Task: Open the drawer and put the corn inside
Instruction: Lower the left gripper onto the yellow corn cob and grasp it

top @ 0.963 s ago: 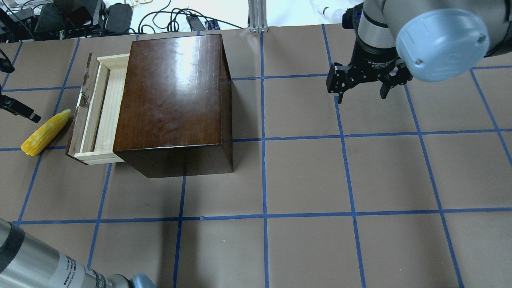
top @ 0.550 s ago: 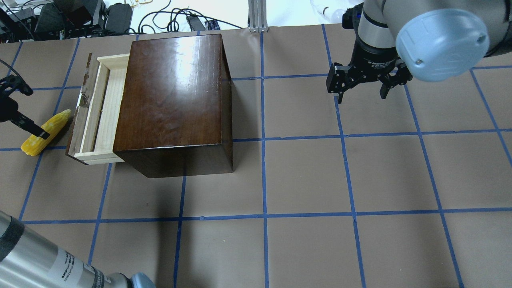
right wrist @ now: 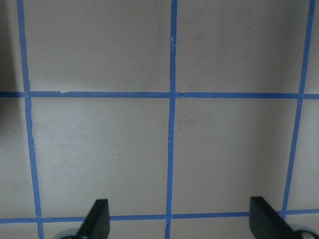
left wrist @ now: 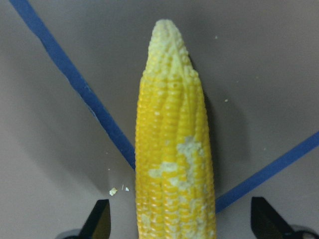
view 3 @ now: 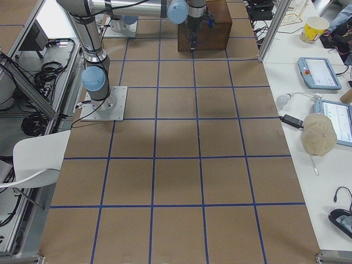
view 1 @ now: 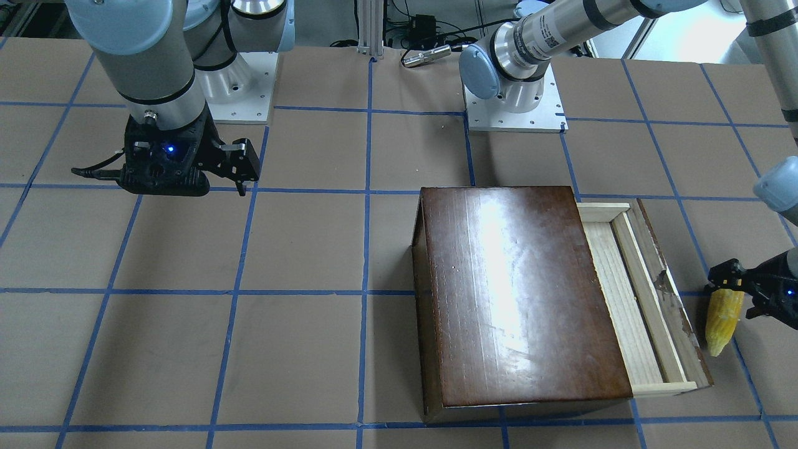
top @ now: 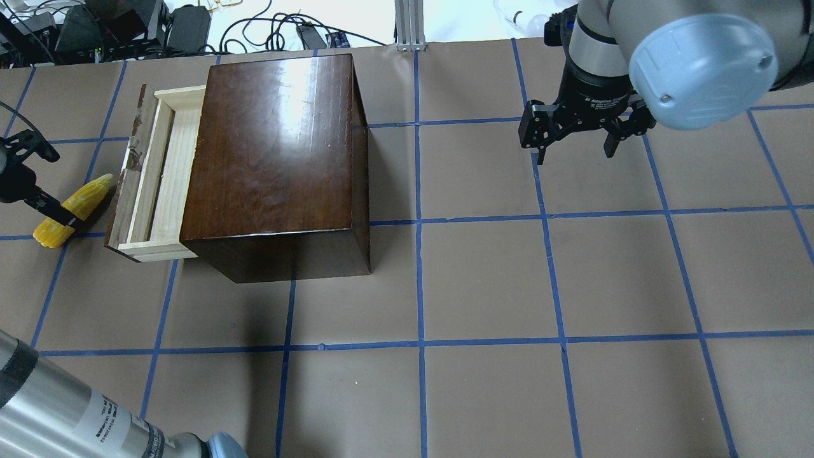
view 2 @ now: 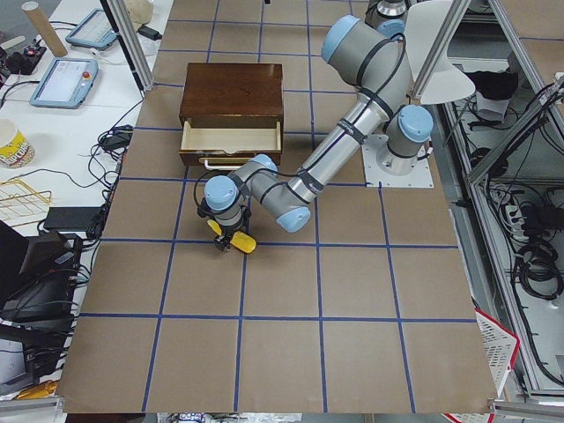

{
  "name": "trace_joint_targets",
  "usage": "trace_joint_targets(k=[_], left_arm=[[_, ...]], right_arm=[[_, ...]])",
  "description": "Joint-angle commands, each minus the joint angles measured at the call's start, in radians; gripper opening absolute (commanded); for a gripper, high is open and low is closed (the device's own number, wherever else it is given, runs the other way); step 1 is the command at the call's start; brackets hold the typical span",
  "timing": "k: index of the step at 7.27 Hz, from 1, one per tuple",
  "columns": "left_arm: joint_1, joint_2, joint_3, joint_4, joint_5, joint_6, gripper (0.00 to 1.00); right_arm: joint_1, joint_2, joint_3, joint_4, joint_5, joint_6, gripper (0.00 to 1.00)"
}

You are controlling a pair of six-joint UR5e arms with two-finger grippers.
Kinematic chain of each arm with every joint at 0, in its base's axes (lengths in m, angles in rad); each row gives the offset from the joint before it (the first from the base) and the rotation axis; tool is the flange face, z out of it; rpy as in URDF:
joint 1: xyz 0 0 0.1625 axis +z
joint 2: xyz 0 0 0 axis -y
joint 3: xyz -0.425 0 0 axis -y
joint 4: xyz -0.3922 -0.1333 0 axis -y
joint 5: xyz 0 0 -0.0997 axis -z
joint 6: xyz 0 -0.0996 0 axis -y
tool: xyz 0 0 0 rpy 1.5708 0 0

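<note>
The yellow corn [top: 86,194] lies on the table just left of the drawer's front, and also shows in the front view [view 1: 723,318]. The pale wood drawer [top: 166,172] is pulled partly out of the dark-brown box [top: 280,146]; its tray [view 1: 623,299] looks empty. My left gripper [top: 44,184] is open and straddles the corn's thick end. In the left wrist view the corn [left wrist: 174,164] lies between the two fingertips [left wrist: 99,221] without touching them. My right gripper [top: 574,152] is open and empty, well right of the box.
The brown table with blue tape lines [top: 483,280] spreads in front of and right of the box. Cables and electronics [top: 127,28] lie beyond the table's far edge. The left arm's forearm [top: 70,420] crosses the near left corner.
My left gripper has come in from the left edge and now stands over the corn, one finger across the cob. The corn, drawer and right arm have not moved.
</note>
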Motion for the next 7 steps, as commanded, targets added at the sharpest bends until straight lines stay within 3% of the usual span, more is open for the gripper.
trace_joint_targets(k=[1,2,3,5,7], left_arm=[[0.0,-0.007,0.012,0.0,0.046,-0.007,0.21],[0.0,-0.004,0.017,0.0,0.058,-0.008,0.05],[0.0,0.001,0.034,-0.008,0.067,-0.014,0.0],[-0.023,0.042,0.07,-0.057,0.061,-0.115,0.0],[-0.027,0.096,0.147,-0.216,0.051,-0.258,0.0]], right_arm=[[0.0,0.0,0.0,-0.001,0.0,0.0,1.0],[0.0,0.0,0.0,-0.001,0.0,0.0,1.0],[0.0,0.0,0.0,0.001,0.0,0.0,1.0],[0.0,0.0,0.0,-0.001,0.0,0.0,1.0],[0.0,0.0,0.0,-0.001,0.0,0.0,1.0]])
